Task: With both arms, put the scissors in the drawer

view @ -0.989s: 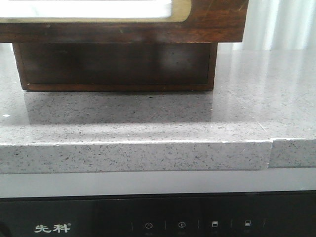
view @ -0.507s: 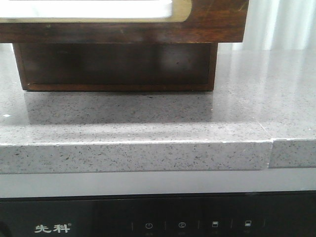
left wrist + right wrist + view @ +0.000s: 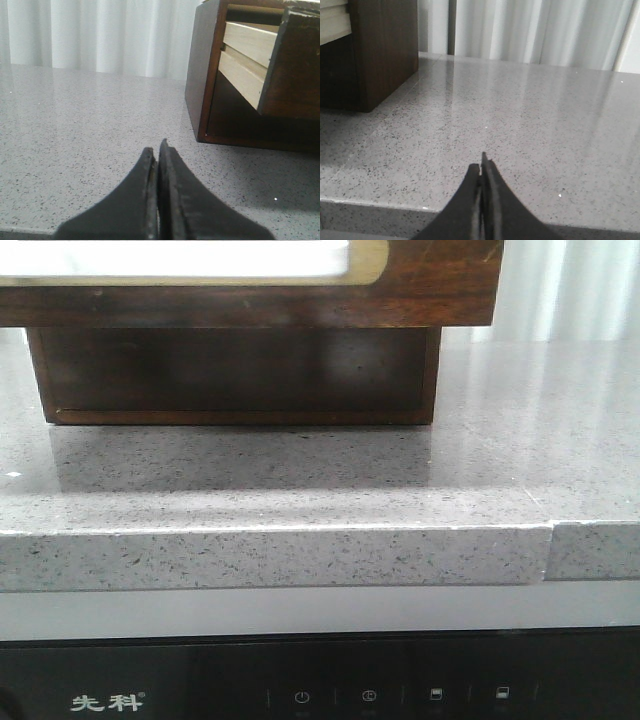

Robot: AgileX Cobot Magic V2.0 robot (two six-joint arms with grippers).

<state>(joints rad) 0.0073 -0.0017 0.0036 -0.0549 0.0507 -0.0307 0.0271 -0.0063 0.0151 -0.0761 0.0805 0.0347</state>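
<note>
The drawer (image 3: 250,280), dark brown with a white panel in a gold frame, stands pulled out of the cabinet (image 3: 240,375) at the top of the front view. In the left wrist view the drawer (image 3: 290,60) shows from the side, jutting out of the cabinet (image 3: 202,75). My left gripper (image 3: 157,150) is shut and empty, low over the grey stone counter, to the left of the cabinet. My right gripper (image 3: 481,169) is shut and empty, near the counter's front edge, to the right of the cabinet (image 3: 385,50). The scissors are out of view. Neither gripper shows in the front view.
The speckled grey counter (image 3: 300,490) has a front edge with a seam (image 3: 551,540) at the right. A black appliance panel (image 3: 320,685) runs below it. White curtains (image 3: 530,30) hang behind the counter.
</note>
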